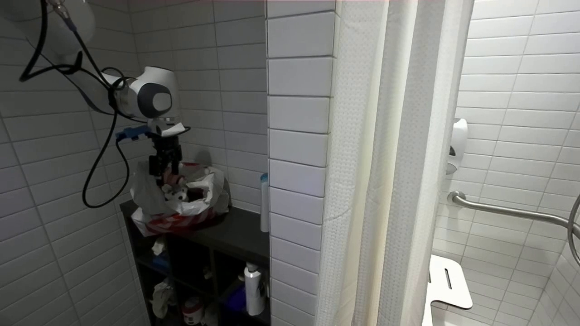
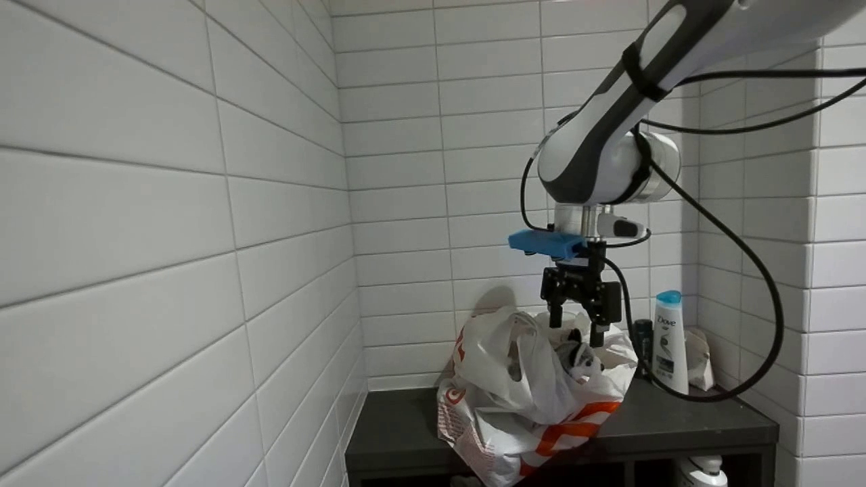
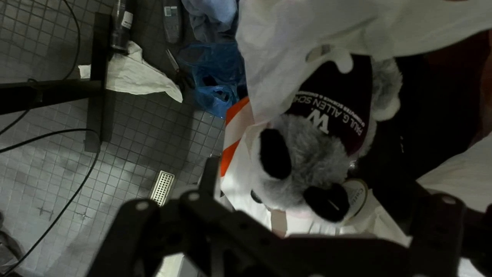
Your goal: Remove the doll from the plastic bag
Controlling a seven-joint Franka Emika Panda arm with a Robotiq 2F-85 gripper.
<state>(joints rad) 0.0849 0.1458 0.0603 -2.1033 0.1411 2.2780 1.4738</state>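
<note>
The doll (image 3: 307,150), gray-furred with 2 black ears and a dark shirt lettered in white, lies inside the plastic bag (image 2: 541,399), its head at the opening, and the bag sits on the dark desk (image 2: 683,422) by the tiled wall (image 2: 399,203). In both exterior views the claw (image 2: 576,326) points down at the bag's opening, its 2 fingers spread; whether they touch the doll I cannot tell. A blue-capped Dove bottle (image 2: 670,348) stands upright near the bag.

In an exterior view you're farther back, looking past a pale textured shower curtain (image 1: 389,163); in an exterior view, nearer, facing a white tiled wall (image 2: 494,162). Both share the red-and-white plastic bag (image 2: 541,399); your wrist view looks down into it, close.
</note>
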